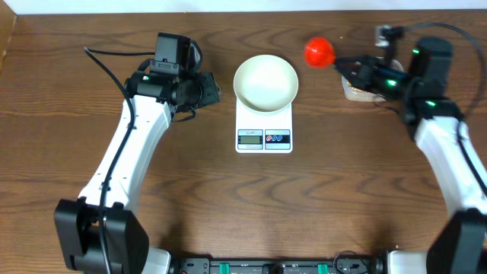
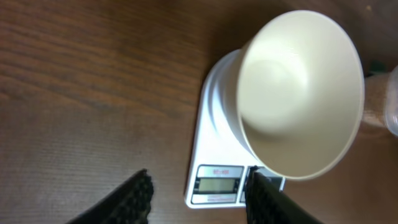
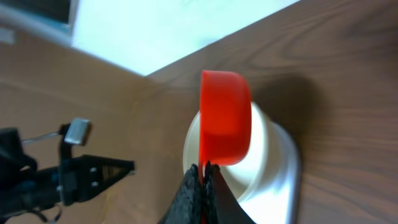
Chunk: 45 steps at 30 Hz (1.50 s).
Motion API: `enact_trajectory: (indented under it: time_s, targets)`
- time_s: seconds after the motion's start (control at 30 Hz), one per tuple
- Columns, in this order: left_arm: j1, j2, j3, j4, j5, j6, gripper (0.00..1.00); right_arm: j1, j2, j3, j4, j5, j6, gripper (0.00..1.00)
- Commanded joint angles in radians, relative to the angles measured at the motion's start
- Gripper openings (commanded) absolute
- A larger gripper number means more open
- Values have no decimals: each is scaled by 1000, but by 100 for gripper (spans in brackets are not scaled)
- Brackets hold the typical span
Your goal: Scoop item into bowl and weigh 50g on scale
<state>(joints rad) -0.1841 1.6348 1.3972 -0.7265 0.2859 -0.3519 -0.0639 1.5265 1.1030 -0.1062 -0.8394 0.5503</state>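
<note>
A red scoop (image 1: 319, 52) hangs at 2 o'clock of the bowl (image 1: 265, 81), its handle pinched between the pressed-together jaws of the right gripper (image 3: 204, 180). Under that gripper, at 3 o'clock of the bowl, a clear tub (image 1: 358, 93) holds the tan beans (image 2: 377, 93), largely hidden. The left gripper (image 1: 211, 90) is at 9 o'clock, jaws spread around nothing. The round bowl, plain cream-white inside, stands on the white scale (image 1: 264, 131), whose display is unreadable. The tabletop (image 1: 190, 198) is dark wood grain. A pale strip (image 1: 228, 4) borders it at 12 o'clock.
</note>
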Motion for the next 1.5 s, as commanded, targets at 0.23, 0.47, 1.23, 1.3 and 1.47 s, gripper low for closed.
enact_trajectory:
  time_s: [0.23,0.47,1.23,1.3,1.47]
  targets:
    - [-178,-64,-24,-42,16,163,21,-184,-207,9,-388,249,-265,1]
    - [-341,-64,-146,-14,-76,196,8,-195,-206,9,-449,296,-313,1]
    - [-467,27,-435,457,-194,301,7,-194,-206,9,-451,314,-331,1]
    - [-467,50,-435,479,-194,325,7,-194,-206,9,-455,314,-332,1]
    - [-467,109,-435,549,-216,360,8,-195,-206,9,-463,314,-337,1]
